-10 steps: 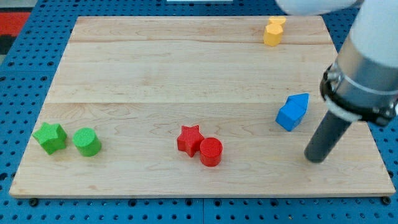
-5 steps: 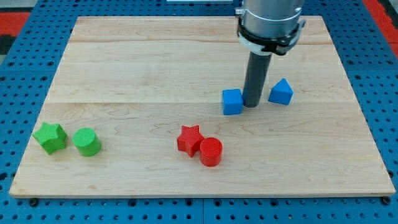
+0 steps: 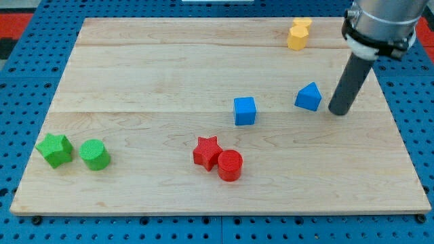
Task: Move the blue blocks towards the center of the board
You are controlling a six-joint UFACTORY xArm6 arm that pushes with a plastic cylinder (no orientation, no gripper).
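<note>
Rod first: you see it come down from the view's top right, and my tip [image 3: 338,112] sits on the wooden board [image 3: 169,68] well over on the view's right side. There is no jaw or hand on this arm, so nothing opens or closes and nothing is held; the tip touches no block.

Just to the view's left of my tip, with a small gap between them, you have the blue triangular block [image 3: 308,97]. Further to the view's left of the tip, and a little lower, stands the blue cube [image 3: 245,110], close to the middle of the board and well apart from the triangular block.

Up from the tip toward the view's top, and slightly left, you find two yellow blocks [image 3: 298,34] pressed together near the board's top edge; their shapes are hard to make out.

Down and far left of the tip, toward the view's bottom, a red star [image 3: 207,152] touches a red cylinder [image 3: 230,165]. Much further left again, near the board's left edge, a green star [image 3: 55,149] sits just beside a green cylinder [image 3: 95,154].
</note>
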